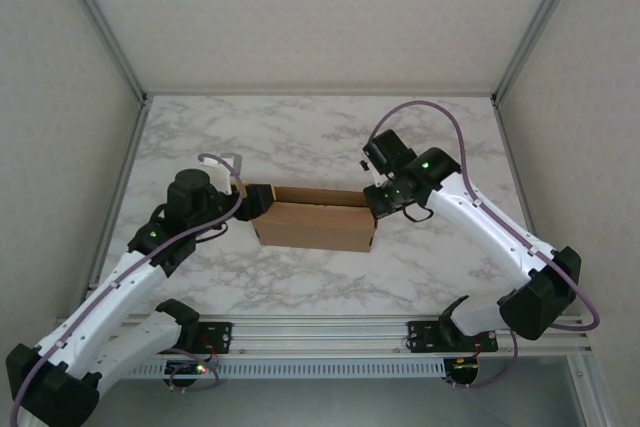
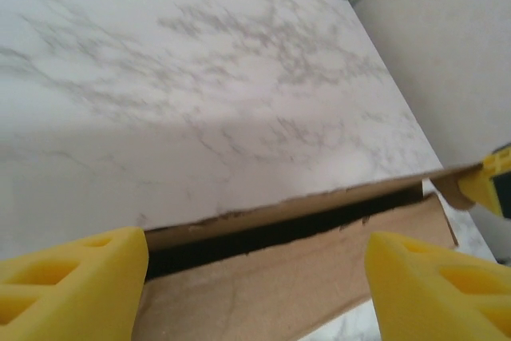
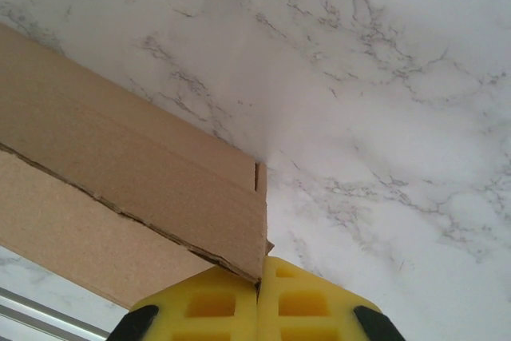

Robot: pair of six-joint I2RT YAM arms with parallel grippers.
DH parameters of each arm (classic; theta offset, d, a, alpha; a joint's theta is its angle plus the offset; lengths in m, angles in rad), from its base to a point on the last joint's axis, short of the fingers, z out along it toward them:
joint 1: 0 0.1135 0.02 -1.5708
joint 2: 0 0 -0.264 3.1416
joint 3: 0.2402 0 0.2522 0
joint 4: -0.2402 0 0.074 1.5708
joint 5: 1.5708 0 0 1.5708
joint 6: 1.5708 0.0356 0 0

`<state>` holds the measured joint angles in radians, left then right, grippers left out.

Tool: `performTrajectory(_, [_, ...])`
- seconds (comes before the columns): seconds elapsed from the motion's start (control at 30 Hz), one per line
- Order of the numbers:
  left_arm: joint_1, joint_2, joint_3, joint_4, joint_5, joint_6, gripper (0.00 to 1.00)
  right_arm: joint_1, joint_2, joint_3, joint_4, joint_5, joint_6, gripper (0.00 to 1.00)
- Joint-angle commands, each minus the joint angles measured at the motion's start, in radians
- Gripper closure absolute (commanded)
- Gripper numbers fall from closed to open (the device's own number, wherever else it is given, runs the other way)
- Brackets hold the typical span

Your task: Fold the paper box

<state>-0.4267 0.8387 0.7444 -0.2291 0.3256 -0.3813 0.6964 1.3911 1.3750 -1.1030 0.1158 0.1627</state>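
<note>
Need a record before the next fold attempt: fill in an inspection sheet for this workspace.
Surface: table, white marble pattern.
Job's things: box, brown, lying mid-table; a dark gap under its top panel in the left wrist view.
Clutter: nothing seen.
Grippers: left gripper open, one finger either side of the box's left end; right gripper shut on the box's right corner.
Cables: a purple cable arches over the right arm; another loops by the left wrist.
Surroundings: white walls, metal frame posts, rail at the near edge.
</note>
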Motion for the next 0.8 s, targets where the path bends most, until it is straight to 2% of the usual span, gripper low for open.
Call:
performTrajectory(0.0, [-0.006,-0.033,0.07,-0.073,-0.189,0.053,0.27,-0.006,0.034,0.041,0.009,0.004,-0.115,1.0])
performTrajectory(0.2, [-0.003,-0.014,0.061,-0.074,-0.373,0.102,0.24,-0.016,0.092,0.065,-0.008,-0.024,-0.07,1.0])
performTrajectory(0.37, [-0.007,-0.009,0.057,-0.056,-0.27,0.047,0.31,-0.018,0.061,0.03,0.028,-0.07,0.008,1.0])
performTrajectory(0.47, [-0.008,0.015,0.088,-0.11,-0.281,0.02,0.44,-0.018,0.057,0.028,0.03,-0.091,0.047,1.0])
performTrajectory(0.57, [-0.029,-0.002,0.115,-0.126,-0.159,0.021,0.54,-0.018,0.056,0.02,0.033,-0.106,0.06,1.0])
performTrajectory(0.67, [-0.071,-0.024,0.122,-0.119,-0.07,-0.003,0.75,-0.018,0.062,0.022,0.032,-0.101,0.056,1.0])
performTrajectory(0.77, [-0.129,-0.026,0.122,-0.113,0.023,-0.048,0.89,-0.018,0.068,0.026,0.027,-0.094,0.052,1.0])
